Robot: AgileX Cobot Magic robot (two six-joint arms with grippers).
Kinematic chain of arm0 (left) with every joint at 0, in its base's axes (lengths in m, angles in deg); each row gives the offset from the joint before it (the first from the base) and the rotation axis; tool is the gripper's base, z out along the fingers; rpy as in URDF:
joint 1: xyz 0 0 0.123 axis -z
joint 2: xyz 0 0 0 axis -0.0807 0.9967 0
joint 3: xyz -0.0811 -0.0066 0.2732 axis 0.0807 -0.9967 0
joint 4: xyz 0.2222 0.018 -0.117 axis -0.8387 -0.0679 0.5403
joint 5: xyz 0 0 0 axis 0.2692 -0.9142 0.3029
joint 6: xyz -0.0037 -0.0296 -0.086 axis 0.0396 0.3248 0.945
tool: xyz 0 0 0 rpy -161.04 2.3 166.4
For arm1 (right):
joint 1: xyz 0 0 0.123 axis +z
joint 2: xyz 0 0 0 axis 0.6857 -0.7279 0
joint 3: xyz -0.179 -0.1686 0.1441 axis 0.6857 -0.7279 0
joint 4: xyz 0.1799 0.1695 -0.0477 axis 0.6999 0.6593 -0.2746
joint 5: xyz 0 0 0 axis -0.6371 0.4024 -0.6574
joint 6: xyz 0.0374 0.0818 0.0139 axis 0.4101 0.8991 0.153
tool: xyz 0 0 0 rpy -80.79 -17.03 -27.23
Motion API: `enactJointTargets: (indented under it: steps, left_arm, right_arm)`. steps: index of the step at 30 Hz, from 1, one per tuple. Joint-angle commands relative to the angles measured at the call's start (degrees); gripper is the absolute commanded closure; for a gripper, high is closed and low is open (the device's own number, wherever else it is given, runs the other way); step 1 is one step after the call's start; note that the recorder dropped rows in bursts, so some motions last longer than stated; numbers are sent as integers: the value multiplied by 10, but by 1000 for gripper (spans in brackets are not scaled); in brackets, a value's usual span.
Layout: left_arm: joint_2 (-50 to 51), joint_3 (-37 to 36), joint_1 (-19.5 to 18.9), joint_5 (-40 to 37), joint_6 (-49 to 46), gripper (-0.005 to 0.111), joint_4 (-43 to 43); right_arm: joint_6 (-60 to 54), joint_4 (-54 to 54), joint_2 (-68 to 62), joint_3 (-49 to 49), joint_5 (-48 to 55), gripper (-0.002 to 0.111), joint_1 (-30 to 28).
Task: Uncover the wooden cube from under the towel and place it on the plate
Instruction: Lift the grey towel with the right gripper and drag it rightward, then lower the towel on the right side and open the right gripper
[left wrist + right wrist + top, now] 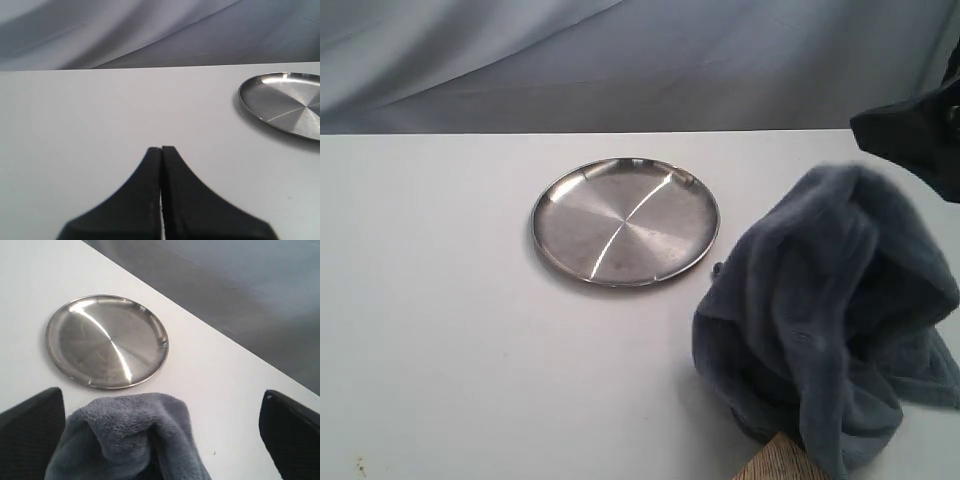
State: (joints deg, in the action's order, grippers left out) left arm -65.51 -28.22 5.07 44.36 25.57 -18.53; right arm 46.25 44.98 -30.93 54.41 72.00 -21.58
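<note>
Exterior view: one round shiny silver metal plate (625,222), bare, on the white bench (440,330); one dark grey fluffy fleece towel (830,310), heaped just right of it; one pale wooden cube (782,464), a grained corner only, poking from under the towel's near hem, apart from the plate. Left wrist view: my left fingers (152,170) pressed together, holding nothing. Right wrist view: my right fingers (30,432) spread wide either side of the towel's peak, gripping nothing; cube unseen. Judgement: the cube lies nearer my right arm.
</note>
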Motion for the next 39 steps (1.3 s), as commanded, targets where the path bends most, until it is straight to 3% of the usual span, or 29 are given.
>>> enactJointTargets:
  steps: [1,8,13,19,22,27,31,35,37,39]
  left_arm:
    - [-1,3,-1,7,2,107,0]
    - [-1,3,-1,7,2,107,0]
    - [-1,3,-1,7,2,107,0]
    - [-1,3,-1,7,2,107,0]
    - [-1,3,-1,7,2,107,0]
    - [-1,3,-1,7,2,107,0]
    - [-1,3,-1,7,2,107,0]
    - [-1,3,-1,7,2,107,0]
    - [-1,3,-1,7,2,107,0]
    - [-1,3,-1,7,2,107,0]
  right_arm:
    - [89,-83,0,4,-14,16,-5]
    - [21,65,-14,-33,46,20,9]
    - [14,62,-64,-112,3,26,40]
    - [-6,63,-173,-152,-48,57,90]
    - [-22,48,-249,-152,-56,82,117]
    - [43,-95,-351,-152,-84,102,115]
    - [247,-317,-383,-152,-136,103,115]
    - [523,-586,-387,-152,-91,103,115]
    - [631,-651,-383,-148,-34,103,115]
    - [645,-655,-360,-140,-6,103,115]
